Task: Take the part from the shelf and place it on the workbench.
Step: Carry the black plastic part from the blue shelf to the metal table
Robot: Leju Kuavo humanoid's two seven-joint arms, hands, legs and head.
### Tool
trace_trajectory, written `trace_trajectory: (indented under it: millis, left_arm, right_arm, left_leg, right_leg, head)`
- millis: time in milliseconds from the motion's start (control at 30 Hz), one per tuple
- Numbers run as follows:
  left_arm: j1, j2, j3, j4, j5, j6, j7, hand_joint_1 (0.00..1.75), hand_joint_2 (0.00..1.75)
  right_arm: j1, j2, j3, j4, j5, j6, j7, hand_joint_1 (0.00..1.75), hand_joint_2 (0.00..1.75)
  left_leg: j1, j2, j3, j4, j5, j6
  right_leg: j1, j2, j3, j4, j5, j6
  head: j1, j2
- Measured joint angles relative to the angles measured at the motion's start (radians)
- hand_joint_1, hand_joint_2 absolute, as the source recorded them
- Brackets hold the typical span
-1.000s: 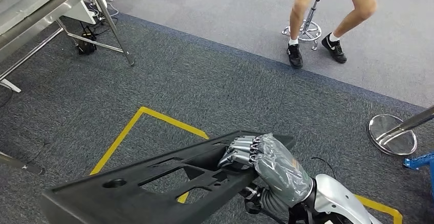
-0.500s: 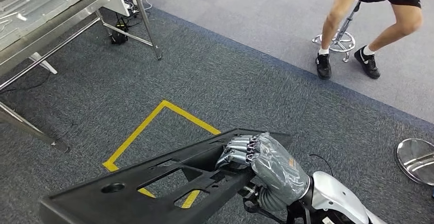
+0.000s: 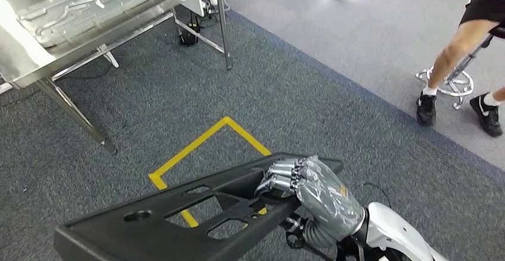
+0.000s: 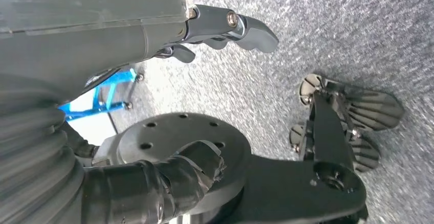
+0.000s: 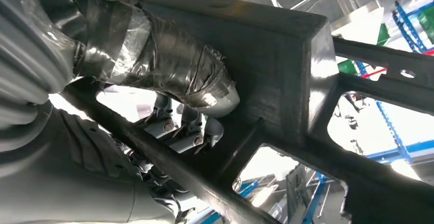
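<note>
Head view looks down; wrist views sit close behind each hand.

Right hand: grey ribbed cover under clear tape, dark-linked silver fingers. Behind it a black bellows wrist, silver forearm shell, thin black cable. Left hand: grey thumb, visible screws.

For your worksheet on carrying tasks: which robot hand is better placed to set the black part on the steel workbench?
Right. The right robot hand already grips the black part; the left robot hand hangs over the floor holding nothing, away from the workbench.
</note>
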Motion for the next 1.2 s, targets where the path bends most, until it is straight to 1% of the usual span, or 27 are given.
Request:
trace_trajectory:
  millis: [33,67,133,167,200,267,333,400,433,467,533,567,600,633,667,733,800,833,867,900,933,967,1000,1067,1100,1167,1200]
  left_arm:
    - [0.002,0.002,0.0,0.0,-0.002,0.0,0.0,0.0,1.75]
    - [0.004,0.002,-0.001,0.0,-0.004,0.0,0.0,0.0,1.75]
    - [0.004,0.003,-0.001,0.0,-0.006,0.0,-0.001,0.0,1.75]
    - [0.004,0.002,-0.002,0.0,-0.007,0.0,-0.001,0.0,1.75]
    - [0.003,0.002,-0.003,0.0,-0.007,0.0,-0.002,0.0,1.75]
    - [0.006,0.002,-0.006,0.0,-0.007,-0.001,-0.004,0.0,1.75]
    - [0.009,0.002,-0.007,0.0,-0.008,-0.001,-0.006,0.0,1.75]
    - [0.013,0.003,-0.008,0.0,-0.009,-0.002,-0.007,0.0,1.75]
    - [0.015,0.004,-0.008,0.0,-0.009,-0.002,-0.008,0.0,1.75]
    - [0.017,0.005,-0.008,0.0,-0.01,-0.003,-0.008,0.0,1.75]
    - [0.016,0.008,-0.009,0.0,-0.01,-0.003,-0.008,0.0,1.75]
    - [0.015,0.009,-0.009,0.0,-0.01,-0.003,-0.008,0.0,1.75]
    - [0.012,0.01,-0.009,0.0,-0.01,-0.003,-0.008,0.0,1.75]
    - [0.008,0.01,-0.01,-0.001,-0.01,-0.003,-0.008,0.0,1.75]
    - [0.006,0.009,-0.01,-0.001,-0.01,-0.004,-0.008,0.0,1.75]
    - [0.002,0.009,-0.01,-0.001,-0.011,-0.004,-0.007,0.0,1.75]
    - [0.008,0.008,-0.01,-0.001,-0.011,-0.006,-0.007,0.0,1.75]
    - [0.012,0.007,-0.01,-0.001,-0.011,-0.007,-0.007,0.0,1.75]
    - [0.017,0.005,-0.01,-0.001,-0.012,-0.009,-0.007,0.0,1.75]
    - [0.021,0.004,-0.01,0.0,-0.012,-0.01,-0.007,0.0,1.75]
    - [0.023,0.004,-0.01,0.0,-0.013,-0.01,-0.007,0.0,1.75]
    - [0.024,0.004,-0.01,0.001,-0.013,-0.01,-0.007,0.0,1.75]
    - [0.023,0.005,-0.01,0.001,-0.013,-0.01,-0.008,0.0,1.75]
    - [0.016,0.008,-0.01,0.001,-0.014,-0.011,-0.008,0.0,1.75]
    - [0.012,0.009,-0.01,0.0,-0.014,-0.011,-0.009,0.0,1.75]
    - [0.004,0.011,-0.012,0.0,-0.015,-0.012,-0.009,0.0,1.75]
    - [0.003,0.011,-0.013,0.0,-0.016,-0.012,-0.009,0.0,1.75]
  right_arm:
    - [0.003,-0.001,-0.002,-0.004,0.002,-0.002,0.004,1.75,1.75]
    - [0.005,-0.003,-0.004,-0.008,0.006,-0.005,0.008,1.75,1.75]
    - [0.013,-0.008,-0.007,-0.016,0.013,-0.01,0.013,1.75,1.75]
    - [0.017,-0.011,-0.01,-0.019,0.016,-0.012,0.015,1.75,1.75]
    - [0.021,-0.015,-0.012,-0.021,0.02,-0.013,0.018,1.75,1.75]
    - [0.026,-0.024,-0.017,-0.025,0.024,-0.011,0.023,1.75,1.75]
    - [0.026,-0.035,-0.03,-0.028,0.021,0.0,0.025,1.75,1.75]
    - [0.029,-0.045,-0.051,-0.03,0.012,0.017,0.018,1.75,1.75]
    - [0.033,-0.05,-0.06,-0.03,0.009,0.022,0.013,1.75,1.75]
    - [0.037,-0.055,-0.068,-0.03,0.007,0.026,0.009,1.75,1.75]
    - [0.041,-0.06,-0.08,-0.034,0.009,0.028,0.004,1.75,1.75]
    - [0.042,-0.061,-0.085,-0.036,0.01,0.027,0.003,1.75,1.75]
    - [0.044,-0.062,-0.089,-0.038,0.012,0.027,0.002,1.75,1.75]
    - [0.047,-0.064,-0.093,-0.039,0.013,0.027,0.001,1.75,1.75]
    - [0.051,-0.067,-0.096,-0.039,0.014,0.026,0.0,1.75,1.75]
    - [0.061,-0.073,-0.1,-0.039,0.015,0.026,-0.001,1.75,1.75]
    - [0.068,-0.077,-0.105,-0.039,0.015,0.027,-0.001,1.75,1.75]
    - [0.071,-0.079,-0.107,-0.039,0.015,0.027,-0.001,1.75,1.75]
    - [0.075,-0.08,-0.109,-0.039,0.016,0.028,-0.001,1.75,1.75]
    - [0.08,-0.082,-0.11,-0.039,0.016,0.029,-0.001,1.75,1.75]
    - [0.084,-0.084,-0.111,-0.038,0.017,0.031,0.0,1.75,1.75]
    - [0.088,-0.085,-0.113,-0.037,0.017,0.032,0.001,1.75,1.75]
    - [0.09,-0.086,-0.116,-0.039,0.018,0.034,0.002,1.75,1.75]
    - [0.087,-0.087,-0.124,-0.045,0.019,0.036,0.004,1.75,1.75]
    - [0.086,-0.087,-0.126,-0.048,0.019,0.036,0.004,1.75,1.75]
    - [0.089,-0.087,-0.128,-0.05,0.019,0.039,0.005,1.75,1.75]
    - [0.091,-0.088,-0.129,-0.05,0.018,0.041,0.005,1.75,1.75]
  left_leg:
    - [0.0,-0.005,0.005,0.001,-0.006,-0.003]
    - [-0.002,0.01,0.009,0.008,-0.013,-0.007]
    - [-0.002,0.075,-0.013,0.068,-0.04,-0.021]
    - [0.002,0.112,-0.044,0.125,-0.059,-0.029]
    - [0.009,0.132,-0.085,0.188,-0.076,-0.036]
    - [0.023,0.146,-0.151,0.262,-0.068,-0.046]
    - [0.031,0.156,-0.148,0.187,0.022,-0.044]
    - [0.023,0.194,-0.091,0.05,0.116,-0.028]
    - [0.015,0.213,-0.064,0.008,0.131,-0.016]
    - [0.004,0.226,-0.041,-0.013,0.122,-0.005]
    - [-0.01,0.211,0.003,-0.036,0.072,0.013]
    - [-0.011,0.197,0.031,-0.054,0.049,0.019]
    - [-0.008,0.182,0.061,-0.072,0.029,0.026]
    - [-0.004,0.168,0.089,-0.084,0.015,0.032]
    - [0.0,0.153,0.116,-0.095,0.0,0.036]
    - [0.001,0.116,0.165,-0.1,-0.034,0.041]
    - [0.002,0.075,0.219,-0.101,-0.074,0.038]
    - [0.002,0.056,0.248,-0.101,-0.097,0.036]
    - [0.003,0.04,0.274,-0.1,-0.121,0.034]
    - [0.003,0.026,0.3,-0.097,-0.147,0.03]
    - [0.003,0.011,0.318,-0.096,-0.171,0.025]
    - [0.003,0.0,0.332,-0.098,-0.193,0.02]
    - [0.004,-0.009,0.348,-0.101,-0.206,0.015]
    - [0.003,-0.007,0.344,-0.064,-0.184,0.008]
    - [0.002,0.018,0.317,-0.003,-0.151,0.002]
    - [0.001,0.09,0.212,0.158,-0.104,-0.013]
    - [0.004,0.124,0.154,0.217,-0.115,-0.022]
  right_leg:
    - [0.0,-0.013,0.011,-0.002,-0.006,-0.006]
    - [0.0,-0.024,0.026,-0.008,-0.011,-0.011]
    - [-0.002,-0.051,0.064,-0.028,-0.023,-0.02]
    - [-0.002,-0.064,0.085,-0.04,-0.03,-0.021]
    - [-0.002,-0.079,0.104,-0.05,-0.037,-0.019]
    - [-0.003,-0.108,0.144,-0.068,-0.057,-0.012]
    - [-0.003,-0.136,0.195,-0.089,-0.081,-0.004]
    - [-0.003,-0.162,0.255,-0.125,-0.104,0.006]
    - [-0.005,-0.173,0.283,-0.148,-0.112,0.013]
    - [-0.007,-0.183,0.309,-0.169,-0.119,0.022]
    - [-0.012,-0.194,0.343,-0.161,-0.107,0.042]
    - [-0.015,-0.187,0.332,-0.11,-0.086,0.048]
    - [-0.017,-0.165,0.296,-0.032,-0.06,0.049]
    - [-0.018,-0.134,0.237,0.06,-0.041,0.047]
    - [-0.018,-0.101,0.167,0.141,-0.046,0.042]
    - [-0.013,-0.063,0.041,0.226,-0.118,0.035]
    - [-0.01,-0.058,-0.047,0.212,-0.193,0.036]
    - [-0.01,-0.055,-0.078,0.175,-0.191,0.039]
    - [-0.01,-0.047,-0.099,0.121,-0.141,0.042]
    - [-0.012,-0.028,-0.115,0.058,-0.039,0.047]
    - [-0.012,-0.009,-0.121,0.013,0.058,0.046]
    - [-0.012,0.005,-0.122,-0.014,0.134,0.041]
    - [-0.011,0.011,-0.118,-0.022,0.17,0.032]
    - [-0.009,-0.006,-0.092,-0.016,0.138,0.011]
    - [-0.011,-0.017,-0.071,-0.022,0.118,0.004]
    - [-0.013,-0.043,-0.012,-0.046,0.083,-0.004]
    - [-0.013,-0.057,0.024,-0.061,0.065,-0.005]
  head:
    - [0.0,0.0]
    - [-0.001,0.0]
    - [-0.009,0.0]
    - [-0.013,0.0]
    - [-0.016,0.0]
    - [-0.017,0.0]
    - [-0.017,0.0]
    - [-0.014,0.0]
    - [-0.013,0.0]
    - [-0.011,0.0]
    - [-0.01,0.0]
    - [-0.01,0.0]
    - [-0.011,0.0]
    - [-0.011,0.0]
    - [-0.009,0.0]
    - [-0.006,0.0]
    - [-0.004,0.0]
    - [-0.003,0.0]
    - [-0.002,0.0]
    - [-0.001,0.0]
    - [0.001,0.0]
    - [0.003,0.0]
    - [0.004,0.0]
    - [0.005,0.0]
    - [0.005,0.0]
    - [0.001,0.0]
    - [-0.001,0.0]
